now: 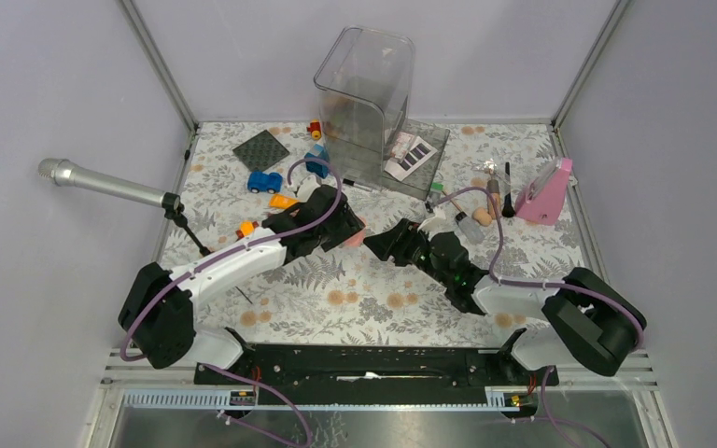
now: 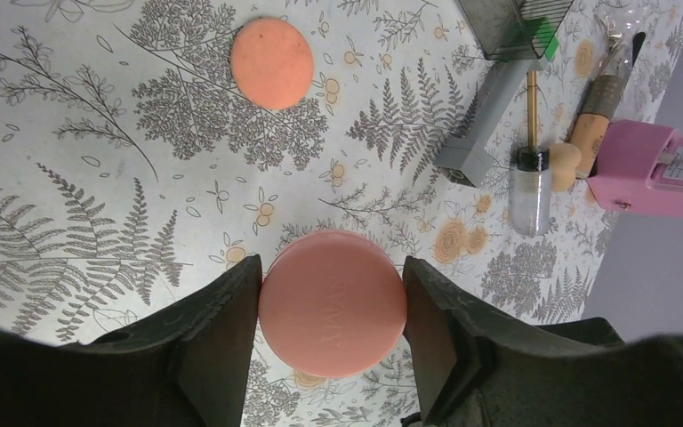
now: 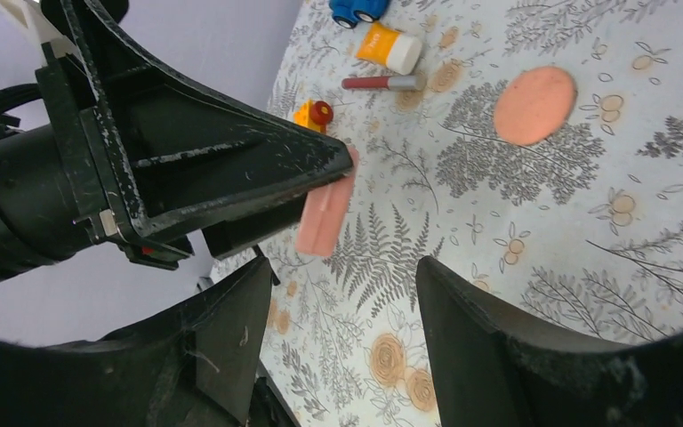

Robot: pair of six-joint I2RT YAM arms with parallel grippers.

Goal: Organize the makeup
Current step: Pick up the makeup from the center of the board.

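Note:
My left gripper [image 2: 331, 271] is shut on a coral-pink round disc [image 2: 332, 307], with both fingers pressed on its rim. The right wrist view shows that disc edge-on [image 3: 325, 213], low over the table. A second, flatter coral disc [image 2: 271, 62] lies on the floral mat ahead, also in the right wrist view [image 3: 534, 104]. My right gripper [image 3: 345, 267] is open and empty, facing the left gripper [image 1: 355, 229] at mid-table. A grey tube with a green cap [image 2: 489, 124], a small clear bottle [image 2: 531, 191] and a tan-handled brush [image 2: 600, 107] lie to the right.
A clear tall container [image 1: 364, 93] stands at the back, with a white palette with dark squares [image 1: 409, 154] on its base. A pink box [image 1: 543, 193] is at the back right. A blue car [image 1: 263, 181], toy blocks [image 3: 389, 47] and a silver microphone [image 1: 103, 184] are on the left.

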